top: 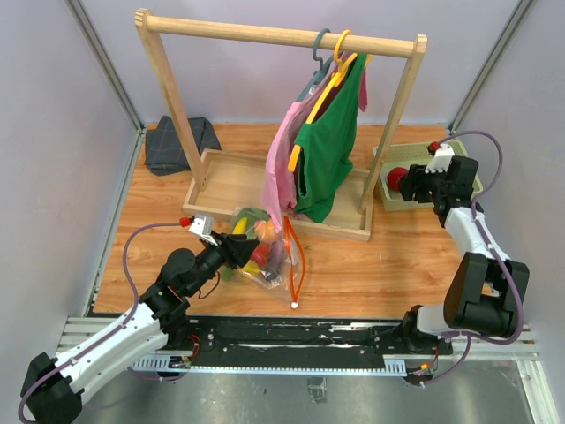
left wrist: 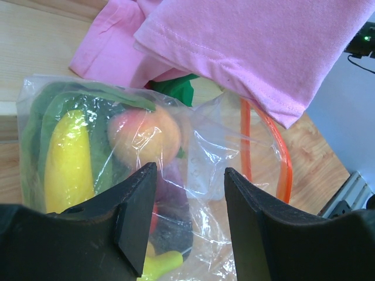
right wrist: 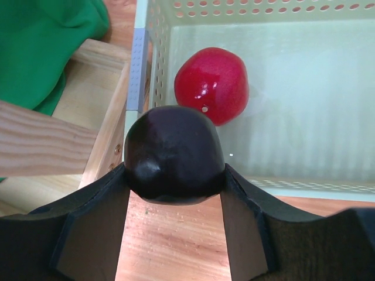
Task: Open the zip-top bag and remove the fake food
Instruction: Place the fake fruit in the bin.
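The zip-top bag (top: 269, 261) lies on the table in front of the wooden rack, its orange-red zip strip (top: 297, 265) curving toward the near edge. In the left wrist view the bag (left wrist: 222, 158) holds fake food: a yellow banana (left wrist: 67, 161), a peach (left wrist: 143, 134), green leafy pieces and something purple. My left gripper (left wrist: 188, 175) stands open at the bag's left end (top: 250, 250), with clear plastic showing behind the gap. My right gripper (right wrist: 174, 175) is shut on a dark purple eggplant (right wrist: 173, 146), held at the near rim of a pale green basket (right wrist: 304, 123). A red round fruit (right wrist: 212, 85) lies in that basket.
A wooden clothes rack (top: 278, 35) on a tray base (top: 221, 181) stands mid-table, with a green garment (top: 327, 159) and a pink garment (top: 282, 163) hanging over the bag. A grey folded cloth (top: 181, 143) lies at the back left. The basket (top: 441, 150) sits at the right.
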You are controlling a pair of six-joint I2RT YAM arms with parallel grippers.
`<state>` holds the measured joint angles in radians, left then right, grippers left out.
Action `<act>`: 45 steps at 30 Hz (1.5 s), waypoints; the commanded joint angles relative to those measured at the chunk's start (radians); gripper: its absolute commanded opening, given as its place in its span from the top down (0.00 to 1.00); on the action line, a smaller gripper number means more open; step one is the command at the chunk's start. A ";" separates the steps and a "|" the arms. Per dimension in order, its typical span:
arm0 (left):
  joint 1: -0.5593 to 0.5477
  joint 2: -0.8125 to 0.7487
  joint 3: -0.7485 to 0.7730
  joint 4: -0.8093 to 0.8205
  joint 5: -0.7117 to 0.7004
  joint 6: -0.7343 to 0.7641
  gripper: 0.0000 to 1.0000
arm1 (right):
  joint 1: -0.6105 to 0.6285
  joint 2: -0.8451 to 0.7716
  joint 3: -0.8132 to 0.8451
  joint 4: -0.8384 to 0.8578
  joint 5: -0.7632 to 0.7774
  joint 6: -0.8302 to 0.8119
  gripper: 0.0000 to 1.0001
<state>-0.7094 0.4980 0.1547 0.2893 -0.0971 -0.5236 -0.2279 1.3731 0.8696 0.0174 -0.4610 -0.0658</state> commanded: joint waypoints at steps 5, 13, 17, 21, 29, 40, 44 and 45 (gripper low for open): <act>-0.002 -0.011 -0.007 0.016 -0.018 0.013 0.46 | 0.049 0.036 -0.004 0.077 0.116 0.060 0.24; -0.002 -0.032 -0.015 0.003 -0.019 0.007 0.46 | 0.056 0.049 -0.006 0.077 0.093 0.045 0.02; -0.002 -0.052 -0.020 -0.010 -0.025 0.004 0.46 | 0.056 0.027 -0.010 0.072 0.052 0.027 0.02; -0.002 -0.064 -0.026 -0.015 -0.029 0.000 0.45 | 0.055 -0.003 -0.006 0.044 -0.010 -0.012 0.02; -0.002 -0.083 -0.024 -0.036 -0.044 -0.001 0.32 | 0.049 -0.023 0.027 -0.060 -0.151 -0.113 0.01; -0.002 -0.110 -0.027 -0.058 -0.051 -0.008 0.18 | 0.028 -0.143 0.027 -0.207 -0.443 -0.359 0.01; -0.002 -0.095 -0.019 -0.066 -0.048 -0.011 0.18 | 0.027 -0.189 0.025 -0.265 -0.539 -0.458 0.01; -0.002 -0.090 -0.016 -0.069 -0.048 -0.012 0.18 | 0.028 -0.198 0.024 -0.284 -0.579 -0.487 0.01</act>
<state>-0.7094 0.3981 0.1329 0.2283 -0.1345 -0.5316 -0.1928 1.2190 0.8722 -0.1726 -0.8753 -0.4007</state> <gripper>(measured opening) 0.817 0.985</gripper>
